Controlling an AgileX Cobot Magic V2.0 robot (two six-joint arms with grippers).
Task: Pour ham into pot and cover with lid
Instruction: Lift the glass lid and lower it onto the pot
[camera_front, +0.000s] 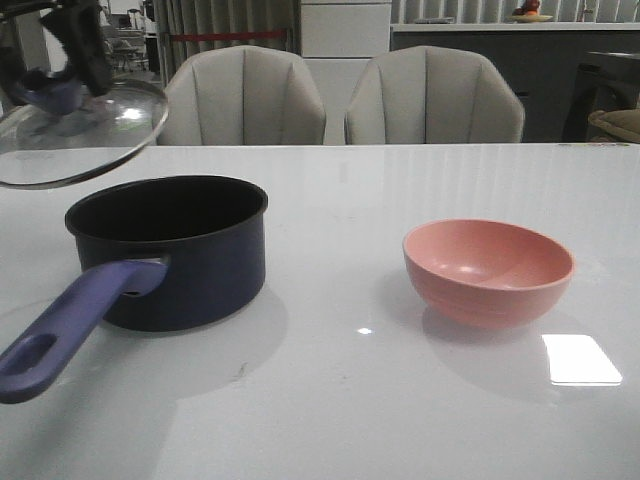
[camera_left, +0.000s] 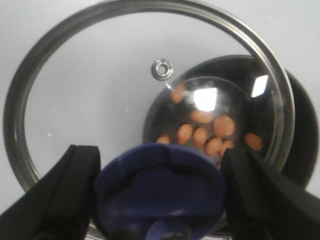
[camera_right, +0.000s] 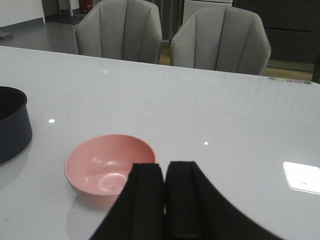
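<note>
A glossy white table (camera_front: 330, 400) fills the near part of the room, with two grey padded chairs (camera_front: 243, 97) drawn up at its far edge and dark cabinets behind them. A bright window patch (camera_front: 581, 360) reflects off the tabletop near the right front.

At the far left, the left gripper (camera_left: 159, 192) hangs in the air, its black fingers (camera_left: 67, 192) clamped on either side of the purple-blue knob (camera_left: 159, 185) of the lid (camera_front: 80, 135). From the front the lid is tilted and held above and to the left of the pot (camera_front: 175, 250), not touching it. The pot stands on the table with its long handle (camera_front: 70, 325) reaching toward the front left edge.

From the front the pot's inside is only a black hollow. The left wrist camera, looking down through the glass, shows what that view cannot: the ham (camera_left: 207, 132), a scatter of small orange-pink slices lying on the pot's dark bottom, seen under one side of the lid. A small steel vent ring (camera_left: 162, 69) sits in the glass.

To the right, well apart from the pot, a pink bowl (camera_front: 488, 270) rests upright on the table. The right wrist view shows its inside bare, and the right gripper (camera_right: 165, 200) poised near it with its two black fingers pressed together, gripping nothing. That arm does not appear in the front view.
</note>
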